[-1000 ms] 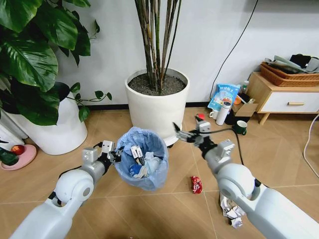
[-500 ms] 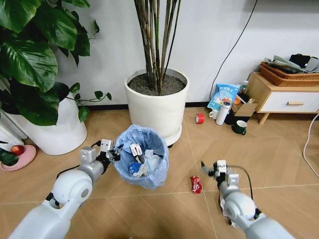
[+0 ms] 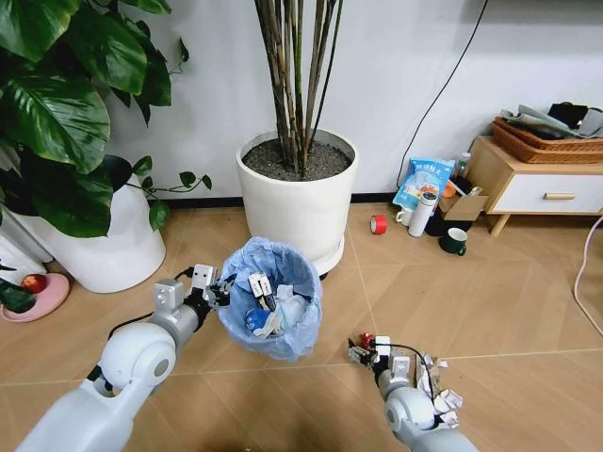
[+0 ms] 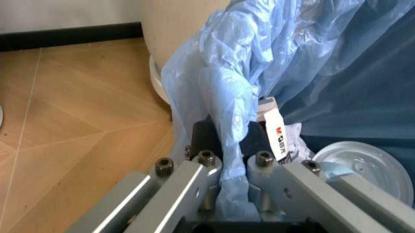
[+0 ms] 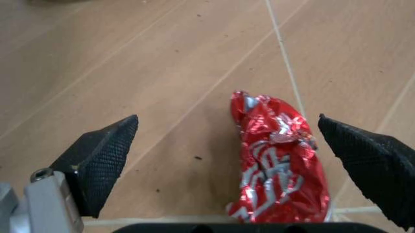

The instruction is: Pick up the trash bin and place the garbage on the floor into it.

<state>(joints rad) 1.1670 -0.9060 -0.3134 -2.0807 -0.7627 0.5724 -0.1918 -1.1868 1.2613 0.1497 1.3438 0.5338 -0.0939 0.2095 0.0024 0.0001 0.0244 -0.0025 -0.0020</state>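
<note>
The trash bin (image 3: 273, 299), lined with a crinkly light-blue bag (image 4: 304, 63), hangs tilted above the floor (image 3: 528, 301) with litter inside it. My left gripper (image 3: 209, 290) is shut at its rim, pinching only the bunched-up edge of the bag. My right gripper (image 3: 367, 350) is down near the floor, open. Its two black fingertips (image 5: 104, 160) straddle a crumpled red wrapper (image 5: 279, 165) lying on the planks, without touching it. Crumpled white paper (image 3: 439, 397) lies just right of that arm. A white disc (image 4: 364, 166) lies in the bin.
A white pot (image 3: 297, 202) with a tall plant stands right behind the bin, and a bigger white pot (image 3: 104, 250) is at the left. A red tape roll (image 3: 378, 224), white thermos (image 3: 421, 215), green mug (image 3: 455, 241) and wooden cabinet (image 3: 537, 188) are at the back right.
My right arm has swung from beside the bin's mouth down to floor level, ending open over the red wrapper. The left gripper and bin have barely moved.
</note>
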